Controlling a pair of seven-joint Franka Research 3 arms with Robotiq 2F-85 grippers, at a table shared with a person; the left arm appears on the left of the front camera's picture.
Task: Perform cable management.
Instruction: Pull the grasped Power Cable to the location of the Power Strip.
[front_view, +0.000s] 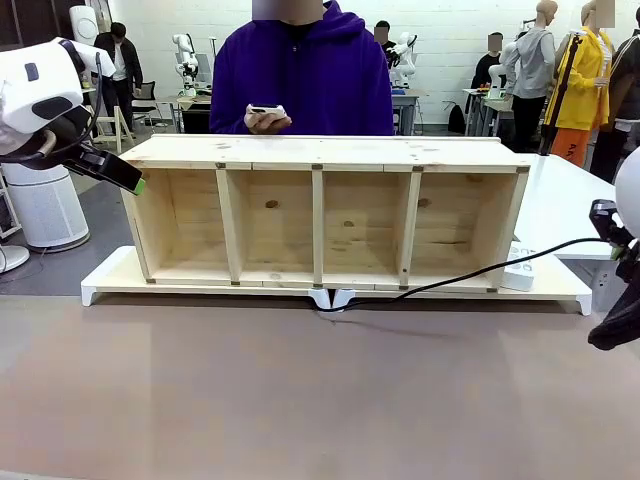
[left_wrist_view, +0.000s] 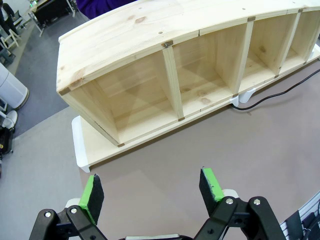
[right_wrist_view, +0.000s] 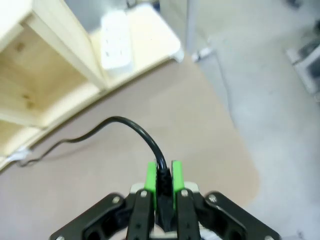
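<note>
Shelf (front_view: 320, 152) on tray (front_view: 108, 282), right pincer (right_wrist_view: 163, 168) clamping cable (right_wrist_view: 117, 119)

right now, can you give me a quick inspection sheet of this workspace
surface: brown table, bare in front; white risers carry a wooden shelf with four open compartments
job's things: black cable; white power strip on the right riser beside the shelf
clutter: nothing seen
grippers: left gripper open, above the table near the shelf's left end; right gripper shut on the cable
cables: the cable lies slack from the middle riser gap to the right gripper
surroundings: person at the far side holding a phone
</note>
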